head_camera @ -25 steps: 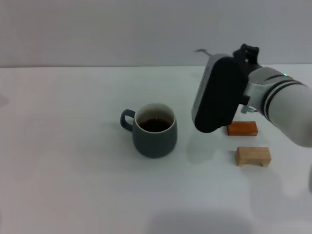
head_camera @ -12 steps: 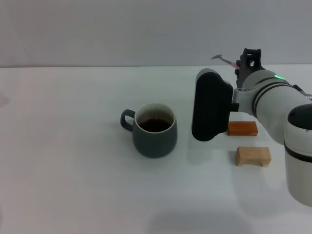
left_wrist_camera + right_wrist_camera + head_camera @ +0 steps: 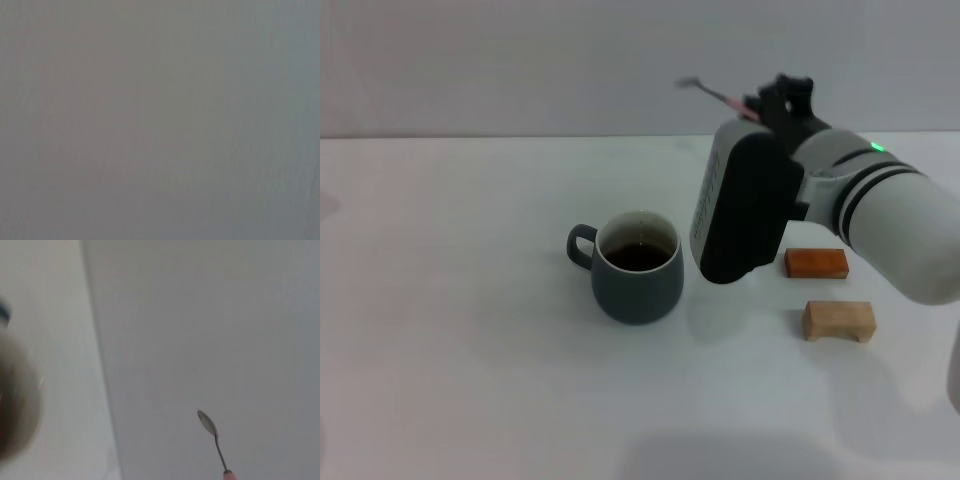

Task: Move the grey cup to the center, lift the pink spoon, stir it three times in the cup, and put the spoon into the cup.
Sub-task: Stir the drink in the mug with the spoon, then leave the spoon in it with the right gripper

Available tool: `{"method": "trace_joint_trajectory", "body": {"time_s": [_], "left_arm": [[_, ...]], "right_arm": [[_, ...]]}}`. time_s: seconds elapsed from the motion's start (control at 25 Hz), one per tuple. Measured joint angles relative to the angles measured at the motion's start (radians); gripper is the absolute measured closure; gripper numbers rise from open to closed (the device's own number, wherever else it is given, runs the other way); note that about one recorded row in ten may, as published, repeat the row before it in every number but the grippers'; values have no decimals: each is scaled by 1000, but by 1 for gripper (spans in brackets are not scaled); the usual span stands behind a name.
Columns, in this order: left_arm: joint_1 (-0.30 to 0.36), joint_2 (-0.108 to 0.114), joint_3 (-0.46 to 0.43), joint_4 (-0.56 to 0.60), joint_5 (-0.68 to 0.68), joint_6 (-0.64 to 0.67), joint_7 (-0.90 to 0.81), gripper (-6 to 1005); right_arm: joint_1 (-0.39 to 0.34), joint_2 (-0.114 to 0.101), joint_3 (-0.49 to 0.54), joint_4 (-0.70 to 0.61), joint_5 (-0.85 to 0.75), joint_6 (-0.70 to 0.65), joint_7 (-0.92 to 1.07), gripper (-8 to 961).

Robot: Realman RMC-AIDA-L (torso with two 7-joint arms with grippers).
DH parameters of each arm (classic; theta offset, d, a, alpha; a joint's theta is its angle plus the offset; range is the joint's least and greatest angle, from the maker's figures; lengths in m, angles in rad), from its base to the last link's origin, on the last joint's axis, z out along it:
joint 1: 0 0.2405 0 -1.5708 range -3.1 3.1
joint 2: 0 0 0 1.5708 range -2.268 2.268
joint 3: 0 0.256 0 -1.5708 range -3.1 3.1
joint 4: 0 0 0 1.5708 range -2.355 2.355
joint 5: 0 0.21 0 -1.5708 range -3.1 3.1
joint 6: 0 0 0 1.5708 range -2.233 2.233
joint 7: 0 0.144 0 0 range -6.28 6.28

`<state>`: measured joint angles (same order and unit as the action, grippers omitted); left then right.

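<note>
The grey cup (image 3: 638,267) stands on the white table (image 3: 470,300) near its middle, handle to the left, with dark liquid inside. My right gripper (image 3: 775,102) is raised above and to the right of the cup, behind the arm's black wrist housing. It is shut on the pink spoon (image 3: 715,93), whose silver bowl points up and to the left, over the far side of the table. In the right wrist view the pink spoon (image 3: 214,439) shows against the wall. The left gripper is out of view.
An orange block (image 3: 816,263) and a pale wooden block (image 3: 838,320) lie to the right of the cup, under my right arm. The blurred cup rim (image 3: 17,400) shows in the right wrist view. The left wrist view shows only plain grey.
My right arm has swung left and tilted, carrying the spoon up and to the left, closer to above the cup. The cup and the blocks have not moved.
</note>
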<state>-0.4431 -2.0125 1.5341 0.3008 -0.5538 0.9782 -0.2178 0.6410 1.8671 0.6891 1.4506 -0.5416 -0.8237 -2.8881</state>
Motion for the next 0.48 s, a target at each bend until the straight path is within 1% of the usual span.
{"method": "trace_joint_trajectory", "body": {"time_s": [0.08,0.12,0.16,0.28,0.32,0.36,0.48], "left_arm": [[0,0,0,0,0,-1,0,991],[1,0,0,0,0,-2,0,991],[1,0,0,0,0,-2,0,991],[1,1,-1,0,0,-6,3,991],[0,1,-2,0,0,-6,4,990],[0,1,-3,0,0,-7,4,990],[0,2,-9,0,0,-8,5,990]], "right_arm": [[-62,28,57,29,-71,78,0,827],[-107,50,103,56,-109,142,0,827],[-107,50,103,56,-109,142,0,827],[-168,67,167,114,-122,266,2,827],[-197,78,190,149,-116,336,3,827],[-197,78,190,149,-116,336,3,827],[-225,102,206,191,-107,387,4,828]]}}
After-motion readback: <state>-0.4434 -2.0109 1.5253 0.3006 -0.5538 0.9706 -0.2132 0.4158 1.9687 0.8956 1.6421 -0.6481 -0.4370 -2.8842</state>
